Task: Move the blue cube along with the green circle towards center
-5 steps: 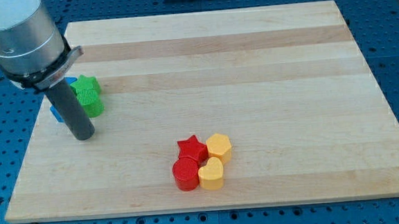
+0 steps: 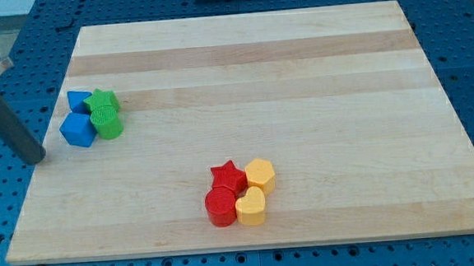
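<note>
The blue cube [image 2: 77,129] sits near the board's left edge, touching the green circle [image 2: 108,123] on its right. A green star [image 2: 101,101] and a second blue block [image 2: 77,100] lie just above them in the same cluster. My tip [image 2: 32,158] is at the view's left, just off the board's left edge, left of and slightly below the blue cube, apart from it.
A red star [image 2: 227,176], red circle [image 2: 221,206], yellow hexagon [image 2: 260,174] and yellow heart [image 2: 250,206] form a cluster at the lower middle of the wooden board [image 2: 300,80]. Blue pegboard surrounds the board.
My tip has moved left, from in front of the blue and green cluster to beyond the board's left edge. The blue cube and the blue block behind it are now uncovered.
</note>
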Robot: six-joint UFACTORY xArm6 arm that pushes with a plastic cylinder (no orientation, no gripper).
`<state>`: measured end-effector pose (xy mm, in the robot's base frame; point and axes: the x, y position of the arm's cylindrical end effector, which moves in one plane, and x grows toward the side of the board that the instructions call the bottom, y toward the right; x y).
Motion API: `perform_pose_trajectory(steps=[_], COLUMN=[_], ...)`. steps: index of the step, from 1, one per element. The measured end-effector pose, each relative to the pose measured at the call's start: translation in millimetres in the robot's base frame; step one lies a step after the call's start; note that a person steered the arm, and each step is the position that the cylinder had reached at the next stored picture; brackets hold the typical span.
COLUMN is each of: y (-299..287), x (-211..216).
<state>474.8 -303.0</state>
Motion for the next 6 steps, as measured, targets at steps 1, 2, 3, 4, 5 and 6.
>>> perform_pose_trajectory(steps=[1,2,3,4,5,6], y=[19.0,54.7,98.9,142.2,176.4,174.2], x=[-20.2,-38.8,-40.1,-40.7,-50.3,-61.4])
